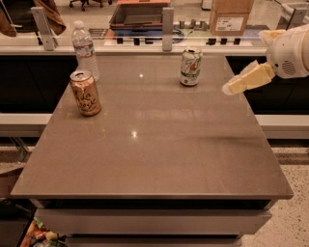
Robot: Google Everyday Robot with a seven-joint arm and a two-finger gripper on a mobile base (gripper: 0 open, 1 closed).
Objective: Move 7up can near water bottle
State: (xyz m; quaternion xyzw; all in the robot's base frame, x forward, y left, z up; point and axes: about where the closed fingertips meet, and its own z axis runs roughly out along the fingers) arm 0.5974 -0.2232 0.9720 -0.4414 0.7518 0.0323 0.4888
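The 7up can (191, 66), white and green with a silver top, stands upright at the back middle of the brown table (154, 154). The water bottle (85, 49), clear with a white cap, stands at the back left corner. My gripper (237, 84) hovers over the table's right edge. It points left toward the 7up can, a short way to the can's right and apart from it. It holds nothing that I can see.
An orange-copper can (85, 92) stands just in front of the water bottle. A glass rail with metal posts (167, 28) runs behind the table. A cardboard box (230, 17) and a tray (140, 12) lie beyond it.
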